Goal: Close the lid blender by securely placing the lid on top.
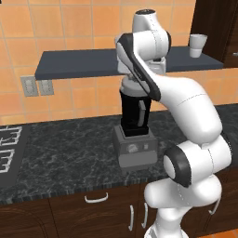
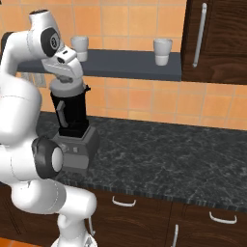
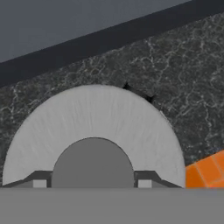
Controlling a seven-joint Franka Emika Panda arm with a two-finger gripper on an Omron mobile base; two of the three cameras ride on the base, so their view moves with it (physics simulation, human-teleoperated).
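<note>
Hand view: we see end effector (image 3: 92,185) clamped on lid (image 3: 94,116) knob, lid directly beneath it, centred over blender (image 2: 72,113) mouth for square seating.

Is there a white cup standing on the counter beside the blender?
No; in the right base view both cups stand up on the shelf, above the blender.
</note>
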